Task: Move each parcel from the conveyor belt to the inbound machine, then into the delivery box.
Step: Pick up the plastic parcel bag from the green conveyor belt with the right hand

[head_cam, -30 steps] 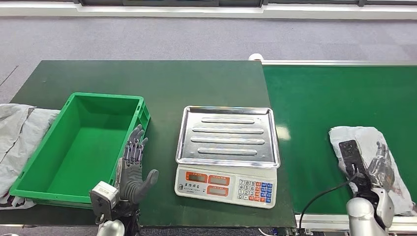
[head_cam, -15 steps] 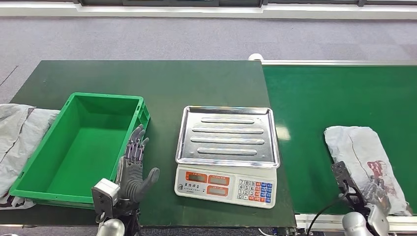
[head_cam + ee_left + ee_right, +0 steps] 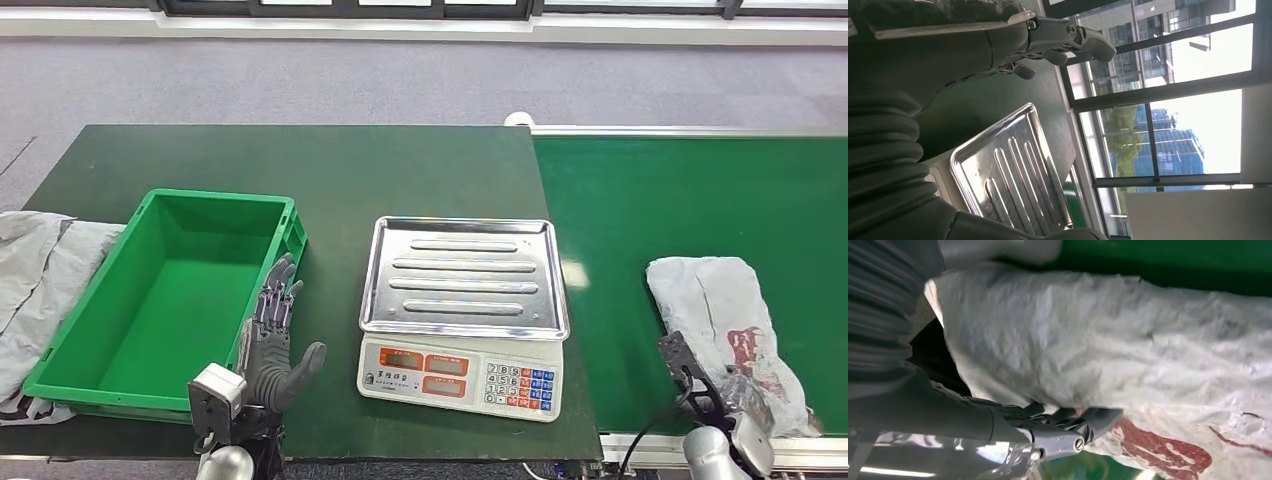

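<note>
1. Where the conveyor belt [image 3: 700, 200] meets the near right corner of the head view, the parcel [image 3: 722, 335], a crumpled grey bag with a red print, lies flat on the green belt surface.
2. Its long axis runs from the far side of the belt toward the robot, tilted slightly rightward at the near end; the red print sits on the near half.
3. The right hand [image 3: 735, 400] is at the parcel's near end. In the right wrist view its fingers [image 3: 1068, 432] lie against the edge of the bag [image 3: 1108, 345], but whether they grip it cannot be told.
4. The left hand [image 3: 272, 345] is raised above the worktop [image 3: 330, 165], fingers spread and holding nothing, just beside the near right corner of the delivery box [image 3: 165, 290].
5. The delivery box is a green plastic crate with its long axis running away from the robot.
6. The inbound machine [image 3: 462, 310], a scale with a ribbed steel tray and a keypad front, stands between the delivery box and the belt.
7. The worktop is dark green and abuts the belt's left edge.
8. Grey bags [image 3: 40, 280] lie at the worktop's left edge, beside the box.
9. Grey carpet [image 3: 400, 80] covers the floor beyond; the left wrist view shows large windows [image 3: 1168, 100] with buildings outside.
</note>
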Motion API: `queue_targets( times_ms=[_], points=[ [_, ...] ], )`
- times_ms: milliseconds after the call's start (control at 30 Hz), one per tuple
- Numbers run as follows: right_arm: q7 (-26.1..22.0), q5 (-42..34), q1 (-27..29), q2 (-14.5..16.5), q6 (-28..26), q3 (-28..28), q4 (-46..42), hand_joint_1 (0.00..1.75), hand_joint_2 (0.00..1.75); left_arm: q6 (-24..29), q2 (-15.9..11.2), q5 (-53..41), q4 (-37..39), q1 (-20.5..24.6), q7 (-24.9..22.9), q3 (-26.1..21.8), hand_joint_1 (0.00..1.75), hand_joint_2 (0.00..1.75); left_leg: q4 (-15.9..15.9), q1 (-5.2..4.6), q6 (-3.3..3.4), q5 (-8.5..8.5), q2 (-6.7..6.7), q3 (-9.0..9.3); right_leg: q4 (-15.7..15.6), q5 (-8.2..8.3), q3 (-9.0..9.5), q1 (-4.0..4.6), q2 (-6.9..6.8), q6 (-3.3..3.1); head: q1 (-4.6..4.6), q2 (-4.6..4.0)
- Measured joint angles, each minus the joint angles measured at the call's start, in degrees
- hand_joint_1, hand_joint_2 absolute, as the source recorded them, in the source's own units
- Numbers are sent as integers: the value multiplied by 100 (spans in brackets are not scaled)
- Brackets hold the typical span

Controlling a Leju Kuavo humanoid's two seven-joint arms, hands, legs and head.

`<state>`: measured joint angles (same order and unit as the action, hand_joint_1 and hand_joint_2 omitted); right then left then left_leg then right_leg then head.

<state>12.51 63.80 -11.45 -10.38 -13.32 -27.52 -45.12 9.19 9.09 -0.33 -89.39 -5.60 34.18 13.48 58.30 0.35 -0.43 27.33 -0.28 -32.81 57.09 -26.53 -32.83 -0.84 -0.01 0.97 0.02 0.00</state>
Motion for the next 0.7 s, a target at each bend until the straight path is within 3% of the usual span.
queue_targets(
  times_ms=[500,700],
  points=[
    [-23,168,-196,24,203,0,164,175,175,8,-2,14,65,56,-13,-8,0,175,1,4,4,-2,0,0,-2,2,1,4,-1,4,0,0],
    [-231,113,-125,119,-36,0,-6,175,175,27,-2,20,78,44,1,-8,0,175,1,3,4,-1,-1,-8,0,1,-3,3,-2,4,0,0]
  ],
)
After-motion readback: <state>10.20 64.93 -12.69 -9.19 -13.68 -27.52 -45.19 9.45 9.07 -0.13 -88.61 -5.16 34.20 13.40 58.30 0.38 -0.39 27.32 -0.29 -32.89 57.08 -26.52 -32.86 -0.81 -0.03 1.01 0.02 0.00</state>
